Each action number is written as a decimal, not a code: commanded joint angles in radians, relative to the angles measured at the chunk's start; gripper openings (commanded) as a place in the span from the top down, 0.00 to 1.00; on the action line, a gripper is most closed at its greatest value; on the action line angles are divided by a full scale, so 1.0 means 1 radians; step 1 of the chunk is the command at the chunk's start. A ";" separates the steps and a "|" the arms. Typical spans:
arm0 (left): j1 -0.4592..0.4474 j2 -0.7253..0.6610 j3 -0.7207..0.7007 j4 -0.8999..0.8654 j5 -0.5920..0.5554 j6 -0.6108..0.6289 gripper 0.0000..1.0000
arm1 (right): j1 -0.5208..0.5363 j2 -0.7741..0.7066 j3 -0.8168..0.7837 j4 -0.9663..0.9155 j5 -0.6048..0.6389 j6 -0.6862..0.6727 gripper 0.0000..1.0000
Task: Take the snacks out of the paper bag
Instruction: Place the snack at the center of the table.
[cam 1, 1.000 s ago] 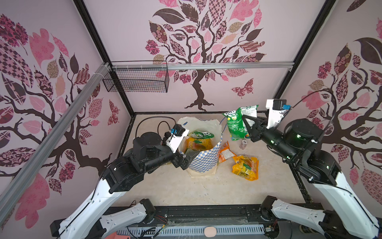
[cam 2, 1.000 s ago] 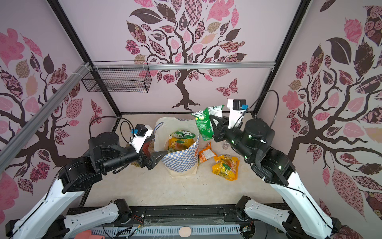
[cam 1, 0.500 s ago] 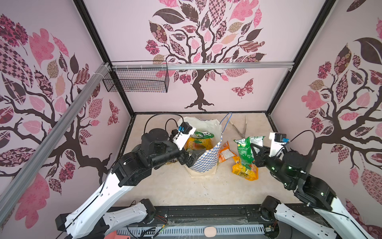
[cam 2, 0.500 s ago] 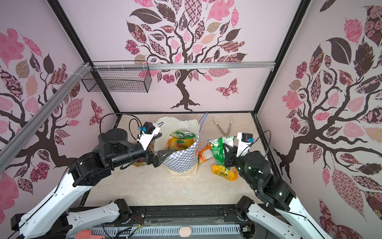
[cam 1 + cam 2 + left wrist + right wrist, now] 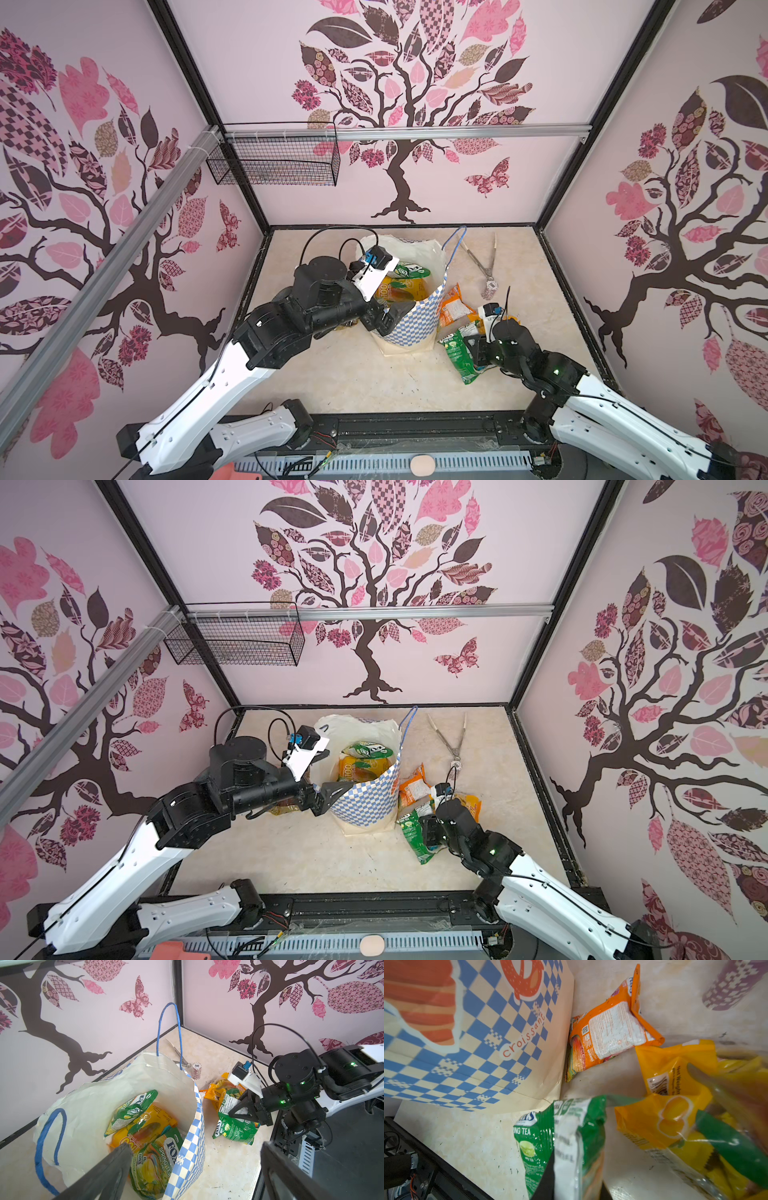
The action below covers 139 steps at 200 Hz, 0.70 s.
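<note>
Green snack packet (image 5: 234,1129) is clamped in the right gripper (image 5: 239,1113), its lower end on the surface (image 5: 228,1167) beside the paper bag (image 5: 89,1095). Step in hand, as judged: set-down. Next: release. The left gripper (image 5: 392,318) stands wide open at the bag's rim, with more snacks (image 5: 149,1126) inside below it.

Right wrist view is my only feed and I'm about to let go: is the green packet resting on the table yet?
Observer: From the left wrist view, the green packet appears to lie with its lower end on the table. The right gripper is shut on its upper part.
Operator: Anything remaining in the bag?
Observer: Yes, at least three. A green Fox's packet, a yellow-orange packet and a Spring Tea packet sit inside the paper bag.
Operator: Where's the other arm?
Observer: The left gripper is open, held above the bag's rim.
</note>
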 commanded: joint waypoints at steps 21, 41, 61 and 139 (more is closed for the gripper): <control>-0.003 0.015 0.017 -0.005 -0.006 0.008 0.02 | 0.001 0.054 -0.048 0.166 0.012 0.028 0.98; -0.004 0.017 0.016 -0.005 -0.005 0.006 0.02 | 0.000 0.096 -0.074 0.216 0.054 0.025 0.95; -0.005 0.014 0.016 -0.006 -0.009 0.005 0.02 | 0.000 0.141 -0.097 0.271 0.098 0.009 0.93; -0.004 0.007 0.026 -0.025 -0.036 -0.011 0.02 | -0.124 0.316 -0.094 0.395 0.179 -0.089 0.75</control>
